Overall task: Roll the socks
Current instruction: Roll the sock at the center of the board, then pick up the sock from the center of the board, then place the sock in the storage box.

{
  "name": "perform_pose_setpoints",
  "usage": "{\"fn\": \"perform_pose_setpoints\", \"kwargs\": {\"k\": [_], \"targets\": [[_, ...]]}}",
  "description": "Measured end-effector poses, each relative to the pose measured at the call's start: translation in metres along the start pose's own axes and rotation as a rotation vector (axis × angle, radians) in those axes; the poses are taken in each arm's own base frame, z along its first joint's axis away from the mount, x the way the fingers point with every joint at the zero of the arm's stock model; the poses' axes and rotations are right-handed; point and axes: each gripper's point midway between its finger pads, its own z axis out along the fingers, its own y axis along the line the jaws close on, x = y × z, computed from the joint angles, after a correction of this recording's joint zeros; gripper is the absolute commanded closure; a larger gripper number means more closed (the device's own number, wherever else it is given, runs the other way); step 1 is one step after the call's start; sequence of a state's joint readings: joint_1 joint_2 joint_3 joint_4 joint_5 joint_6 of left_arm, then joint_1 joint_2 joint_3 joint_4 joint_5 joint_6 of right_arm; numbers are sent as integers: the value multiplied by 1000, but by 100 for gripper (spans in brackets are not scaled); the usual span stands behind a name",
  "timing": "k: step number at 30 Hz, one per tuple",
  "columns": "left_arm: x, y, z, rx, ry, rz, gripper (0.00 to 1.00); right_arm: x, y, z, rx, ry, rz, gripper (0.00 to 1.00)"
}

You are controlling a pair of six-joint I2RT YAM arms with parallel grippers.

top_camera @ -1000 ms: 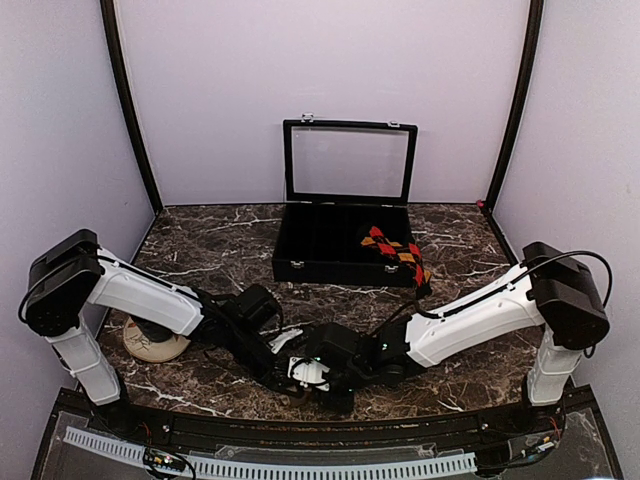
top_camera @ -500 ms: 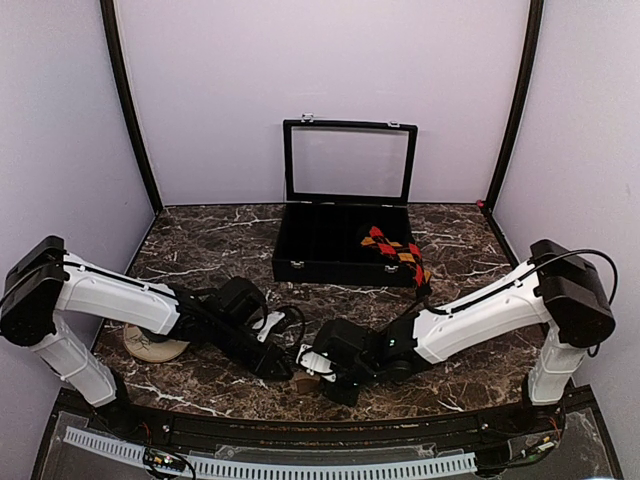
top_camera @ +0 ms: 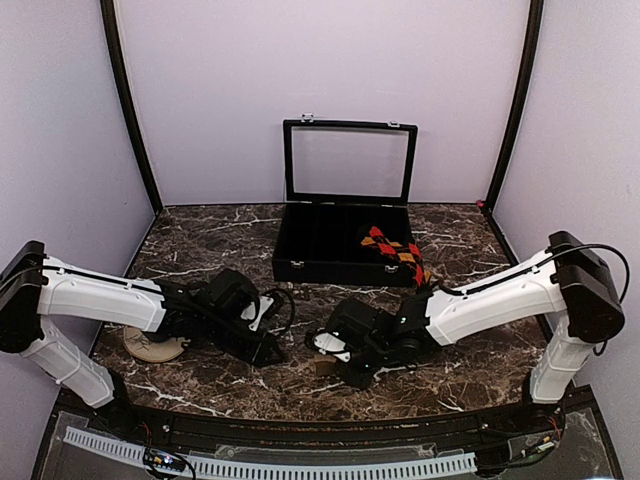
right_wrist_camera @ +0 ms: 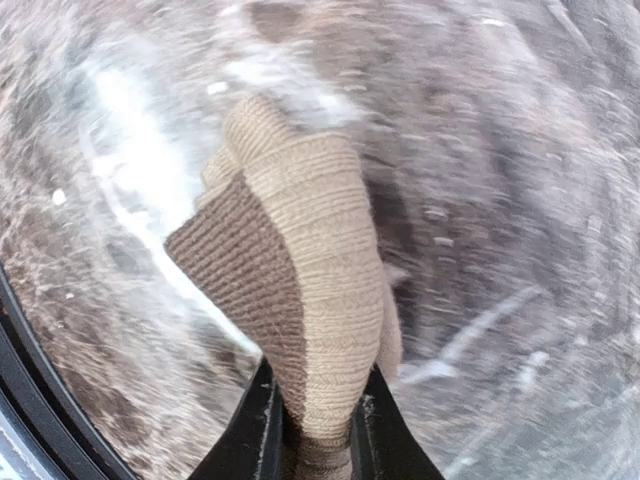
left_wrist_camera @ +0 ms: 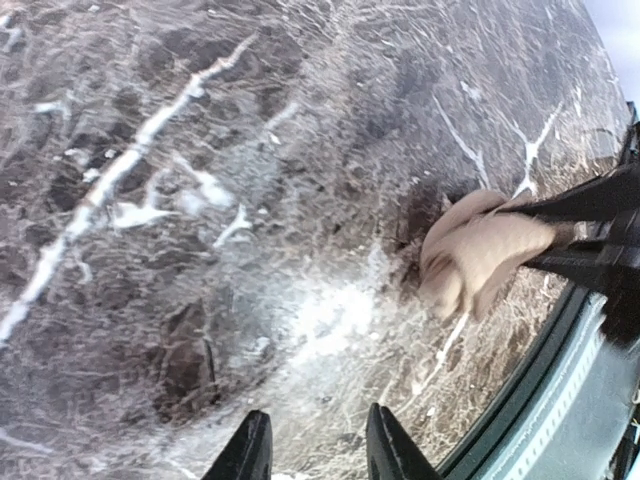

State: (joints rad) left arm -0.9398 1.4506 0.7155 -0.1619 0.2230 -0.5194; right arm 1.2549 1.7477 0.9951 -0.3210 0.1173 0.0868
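Top external view: both arms reach low over the dark marbled table (top_camera: 200, 255) and meet near its front edge, the left arm's head just left of the right arm's. Behind them, at the middle of the table, stands a black case (top_camera: 310, 245) with its glass-paned lid (top_camera: 348, 162) raised upright. The argyle sock (top_camera: 395, 250) — red, orange and black diamonds — lies draped over the case's front right corner, part of it inside and one end hanging out over the front wall. A round pale disc (top_camera: 150, 347) sits on the table at the left, partly under the left arm.

The tan sock (right_wrist_camera: 305, 270) is in the right fingers (right_wrist_camera: 258, 432). In the right wrist view the two dark fingers are clamped on its lower end. The sock sticks out from them folded over on itself, with a darker ribbed panel on the left and lighter knit wrapped across it. The left wrist view shows the same sock as a small bunched bundle at the right, pinched from the right by the right fingers, with a shadow on the marble beside it. Whether it touches the table I cannot tell. The left fingers (left_wrist_camera: 252, 452) stand apart with only bare table between them — open, holding nothing, and apart from the sock.
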Motion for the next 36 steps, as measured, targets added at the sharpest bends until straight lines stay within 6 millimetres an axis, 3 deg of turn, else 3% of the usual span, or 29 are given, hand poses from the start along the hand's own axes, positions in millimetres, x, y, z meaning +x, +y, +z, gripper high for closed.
{"fn": "perform_pose_setpoints", "kwargs": {"k": [5,12,21,26,30,36], "targets": [[-6,9,-7,-62,-39,1,65,-18,-22,-13,38,-18,53,100],[-22,20,-28,-141,-138,4,65,-68,-56,-41,89,-105,130,100],[-35,26,-52,-191,-239,4,65,-155,-140,-82,214,-244,247,100],[-34,29,-54,-202,-250,4,65,-184,-198,-76,294,-254,295,100],[-31,31,-55,-205,-250,3,65,-190,-235,-60,342,-227,324,100],[-32,32,-59,-211,-265,4,65,-192,-275,-33,388,-190,354,100]]}}
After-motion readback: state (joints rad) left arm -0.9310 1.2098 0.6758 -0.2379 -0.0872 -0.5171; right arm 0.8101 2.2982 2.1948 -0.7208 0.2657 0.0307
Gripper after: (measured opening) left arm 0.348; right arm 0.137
